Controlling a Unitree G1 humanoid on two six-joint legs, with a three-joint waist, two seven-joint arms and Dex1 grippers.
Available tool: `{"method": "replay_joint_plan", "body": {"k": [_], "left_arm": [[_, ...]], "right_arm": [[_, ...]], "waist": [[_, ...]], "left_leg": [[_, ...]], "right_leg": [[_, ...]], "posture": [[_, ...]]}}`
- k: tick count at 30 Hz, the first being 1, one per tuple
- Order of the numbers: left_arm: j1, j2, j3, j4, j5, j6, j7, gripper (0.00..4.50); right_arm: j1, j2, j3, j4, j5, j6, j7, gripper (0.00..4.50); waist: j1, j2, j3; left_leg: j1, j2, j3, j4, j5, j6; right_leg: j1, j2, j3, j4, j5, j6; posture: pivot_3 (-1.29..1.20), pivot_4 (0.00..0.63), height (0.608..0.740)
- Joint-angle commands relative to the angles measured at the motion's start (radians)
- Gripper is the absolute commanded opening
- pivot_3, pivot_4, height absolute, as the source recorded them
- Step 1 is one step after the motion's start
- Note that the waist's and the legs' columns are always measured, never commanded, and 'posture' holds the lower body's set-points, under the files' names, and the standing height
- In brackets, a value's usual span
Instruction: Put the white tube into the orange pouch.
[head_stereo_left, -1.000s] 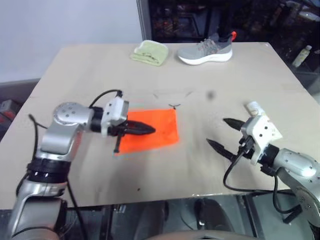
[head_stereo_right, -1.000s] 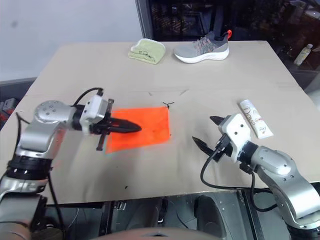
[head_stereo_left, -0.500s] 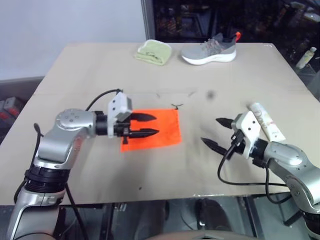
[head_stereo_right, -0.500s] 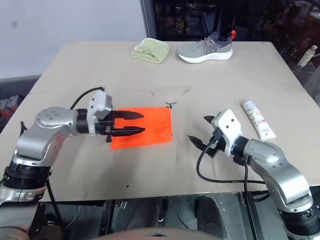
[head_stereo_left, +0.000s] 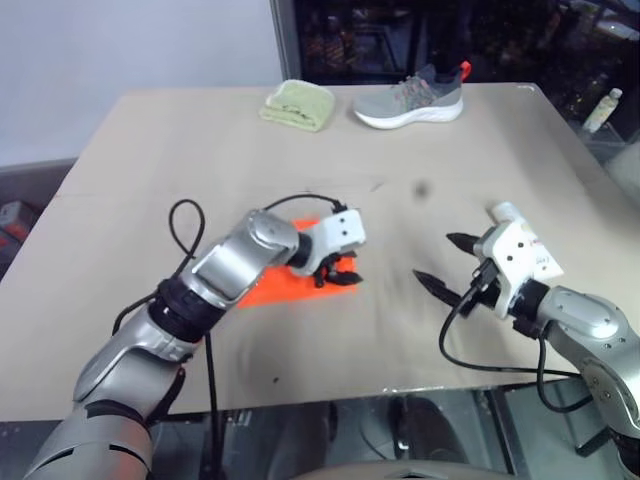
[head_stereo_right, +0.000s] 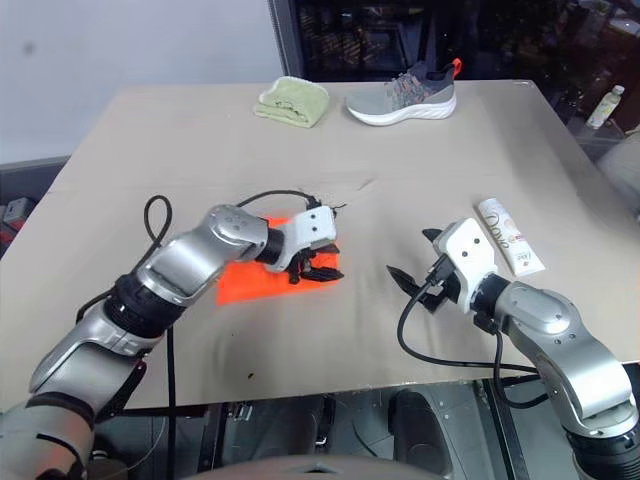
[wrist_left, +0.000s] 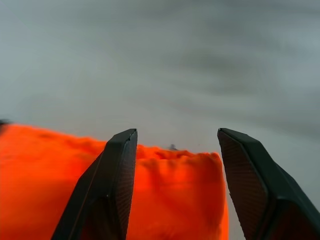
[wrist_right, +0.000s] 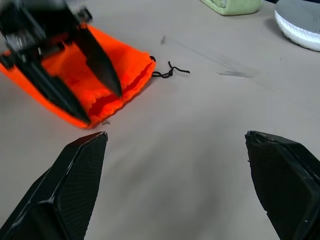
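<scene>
The orange pouch (head_stereo_right: 245, 282) lies flat on the table, its gathered mouth edge (wrist_right: 131, 75) turned toward my right arm, with a thin black cord (wrist_right: 170, 71) trailing off it. My left gripper (head_stereo_right: 318, 268) points down at that edge. Its jaws are open, with the bunched orange fabric (wrist_left: 170, 195) lying between the two fingers. The white tube (head_stereo_right: 508, 236) lies flat to the right, just beyond my right gripper (head_stereo_right: 410, 254). That gripper hangs wide open and empty above the table, apart from the tube and pointing toward the pouch.
A folded light-green cloth (head_stereo_right: 292, 101) and a grey shoe (head_stereo_right: 400, 96) sit at the table's far edge. A small pale bottle (head_stereo_right: 607, 105) stands beyond the table at the far right. Bare tabletop (head_stereo_right: 370, 300) separates the two grippers.
My left arm has swung right and down across the pouch to its mouth edge, and its jaws went from shut to open. The right arm has stayed in place.
</scene>
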Motion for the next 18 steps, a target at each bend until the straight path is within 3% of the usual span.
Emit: {"method": "replay_joint_plan", "body": {"k": [1, 4, 11, 14, 18], "left_arm": [[0.024, 0.093, -0.006, 0.0, 0.034, -0.158, -0.147, 2.62], [0.075, 0.228, 0.035, 0.026, 0.044, -0.283, -0.274, 2.62], [0.196, 0.37, 0.15, 0.065, 0.021, -0.404, -0.402, 2.62], [0.262, 0.384, 0.265, 0.064, -0.053, -0.41, -0.412, 2.62], [0.313, 0.358, 0.445, 0.037, -0.218, -0.242, -0.375, 2.62]], "right_arm": [[-0.002, -0.007, -0.018, -0.054, 0.002, 0.003, -0.007, 4.5], [0.004, -0.011, -0.03, -0.059, 0.007, 0.006, -0.002, 4.5], [-0.011, -0.002, -0.012, -0.04, -0.002, -0.006, 0.007, 4.5], [-0.022, -0.001, 0.001, -0.027, -0.008, -0.019, 0.019, 4.5], [-0.038, 0.002, 0.017, -0.012, -0.012, -0.038, 0.039, 4.5]], "waist": [[0.0, 0.0, 0.0], [-0.007, 0.0, 0.0], [0.008, 0.0, 0.0], [0.004, 0.0, 0.0], [0.002, 0.0, 0.0]], "left_leg": [[0.0, 0.0, 0.0, 0.0, 0.0, 0.0], [0.001, 0.001, 0.002, -0.001, 0.0, 0.0], [0.0, 0.001, 0.002, -0.002, 0.0, 0.0], [0.0, 0.001, 0.003, -0.002, 0.0, 0.0], [0.0, 0.002, 0.002, -0.002, 0.0, 0.0]], "right_leg": [[0.0, 0.0, 0.0, 0.0, 0.0, 0.0], [-0.001, 0.0, 0.001, 0.0, 0.0, 0.0], [-0.001, -0.001, 0.001, -0.001, -0.001, -0.001], [-0.001, -0.001, 0.001, -0.003, 0.0, 0.0], [-0.001, -0.001, 0.0, -0.002, 0.0, 0.0]], "posture": [[0.0, 0.15, 0.74], [0.0, 0.15, 0.74], [0.0, 0.15, 0.74], [0.0, 0.15, 0.74], [0.0, 0.15, 0.74]]}}
